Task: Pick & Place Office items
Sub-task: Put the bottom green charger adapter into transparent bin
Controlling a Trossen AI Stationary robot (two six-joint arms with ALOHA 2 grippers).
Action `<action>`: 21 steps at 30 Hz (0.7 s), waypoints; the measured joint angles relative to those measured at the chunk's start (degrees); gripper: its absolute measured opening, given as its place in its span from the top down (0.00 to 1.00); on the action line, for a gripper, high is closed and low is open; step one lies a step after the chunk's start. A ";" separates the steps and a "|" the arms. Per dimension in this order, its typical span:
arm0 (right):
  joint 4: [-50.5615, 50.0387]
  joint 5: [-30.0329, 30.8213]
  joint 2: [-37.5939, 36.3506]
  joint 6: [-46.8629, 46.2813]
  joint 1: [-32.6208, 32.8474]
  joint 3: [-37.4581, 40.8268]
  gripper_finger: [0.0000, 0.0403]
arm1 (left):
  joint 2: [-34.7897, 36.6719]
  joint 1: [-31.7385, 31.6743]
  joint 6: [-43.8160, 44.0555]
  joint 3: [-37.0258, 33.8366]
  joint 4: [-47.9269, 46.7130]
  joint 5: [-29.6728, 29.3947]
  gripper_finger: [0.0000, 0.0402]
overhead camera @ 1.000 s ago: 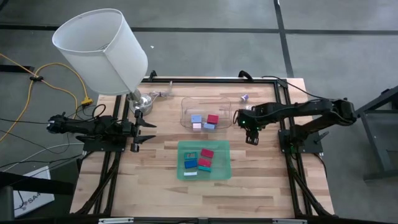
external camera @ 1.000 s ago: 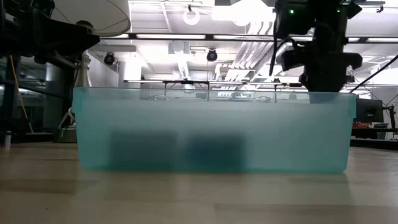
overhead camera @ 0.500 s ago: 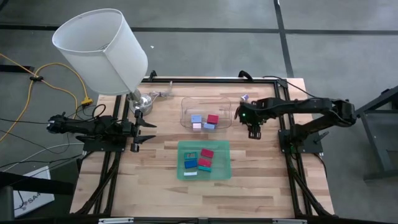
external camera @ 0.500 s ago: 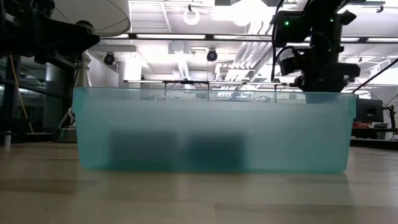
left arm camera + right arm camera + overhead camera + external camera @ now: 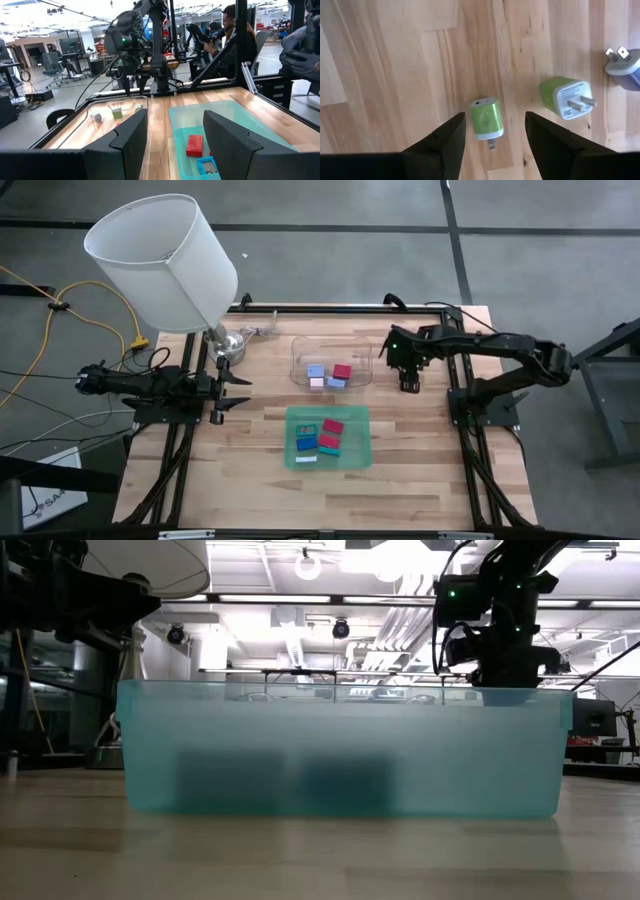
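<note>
Since a second ago your right end effector has moved away from the clear tray, out toward the far right part of the counter, and in the low view it still sits about level with the green tray's rim. Your left arm has not shifted at all.

Going left to right: your left end effector waits at the counter's left edge, beside the lamp, its fingers apart and holding nothing. In its wrist view you see a red block and a blue one in the green tray.

In the high view, the clear tray holds four items you can count: a pale blue block, a red block and a white cube, with a bluish piece touching the red one. The green tray, nearer on the counter, holds about six: red, teal, blue and one white; the exact split is hard to tell.

On the right, your right end effector hangs over bare wood with its fingers apart, gripping nothing. Its wrist view shows two green plug adapters: one between the fingers, another just beside it. A purple adapter lies at the frame's edge.
</note>
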State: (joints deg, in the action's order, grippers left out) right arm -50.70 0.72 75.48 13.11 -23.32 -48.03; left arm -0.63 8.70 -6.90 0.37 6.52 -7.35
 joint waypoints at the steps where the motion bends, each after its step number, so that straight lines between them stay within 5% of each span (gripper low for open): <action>1: 0.24 -0.61 0.00 0.53 -0.63 0.00 0.52 | 0.01 -0.01 0.00 -0.01 0.02 0.02 0.54; 21: 7.32 -3.42 0.87 3.94 -3.42 8.66 0.52 | 0.01 -0.01 0.00 -0.01 0.00 0.00 0.54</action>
State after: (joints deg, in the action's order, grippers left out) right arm -43.38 -2.71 76.36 17.05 -26.74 -39.37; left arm -0.63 8.69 -6.90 0.36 6.52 -7.35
